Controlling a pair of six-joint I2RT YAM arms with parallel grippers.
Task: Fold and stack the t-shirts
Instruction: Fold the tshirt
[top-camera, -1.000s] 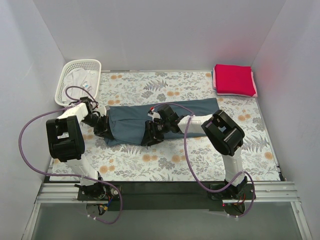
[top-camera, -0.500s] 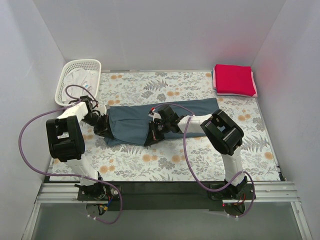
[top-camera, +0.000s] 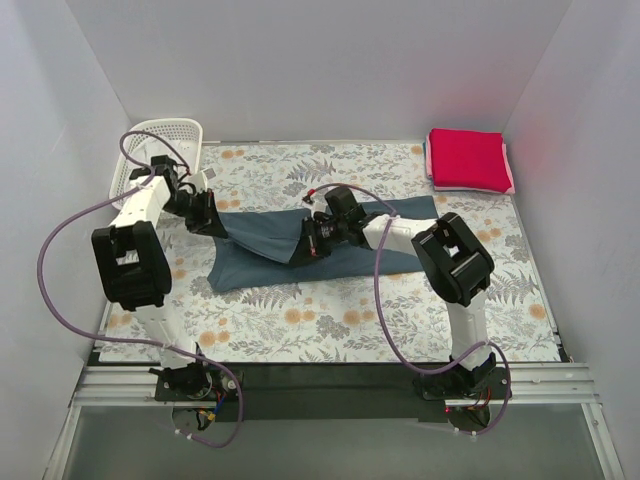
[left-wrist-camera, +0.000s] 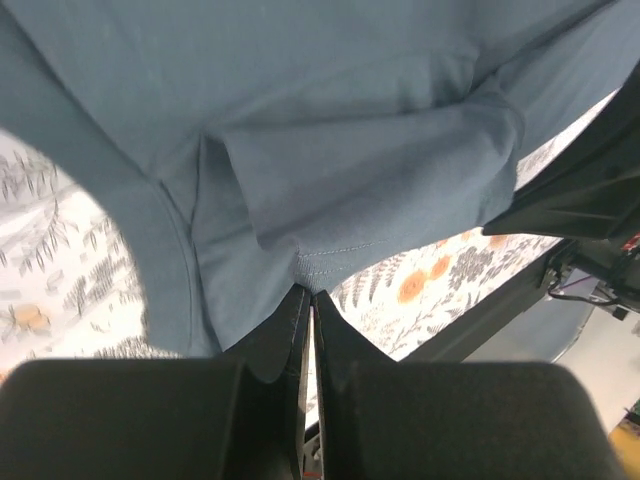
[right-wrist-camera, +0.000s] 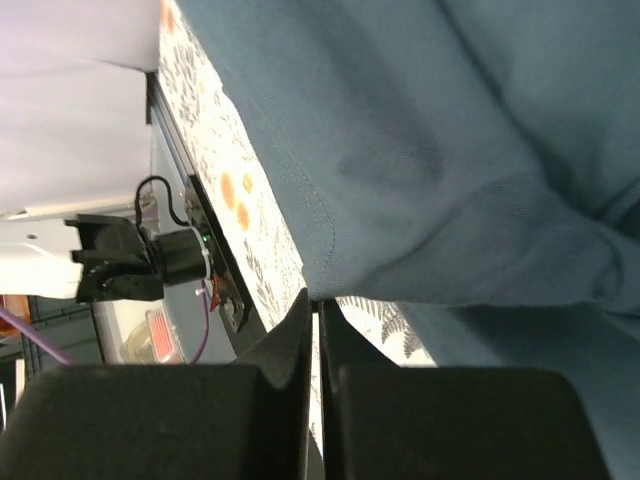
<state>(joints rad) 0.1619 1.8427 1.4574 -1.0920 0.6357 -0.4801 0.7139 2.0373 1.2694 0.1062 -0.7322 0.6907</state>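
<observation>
A dark slate blue t-shirt (top-camera: 330, 240) lies stretched across the middle of the floral cloth. My left gripper (top-camera: 212, 222) is shut on the hem at its left end (left-wrist-camera: 325, 262), lifted toward the back. My right gripper (top-camera: 310, 243) is shut on the shirt's near edge (right-wrist-camera: 320, 285) at mid-length, pulling that edge up and over the body. A folded crimson red t-shirt (top-camera: 467, 158) rests on a pale pink t-shirt (top-camera: 508, 170) at the back right corner.
A white lattice basket (top-camera: 145, 150) holding light cloth stands at the back left. The grey-and-orange floral cloth (top-camera: 400, 310) covers the table. White walls close in on three sides. Purple cables loop off both arms.
The right gripper closed on the shirt's near edge and lifted it back. The left gripper carried its end of the shirt toward the back, folding the near edge over.
</observation>
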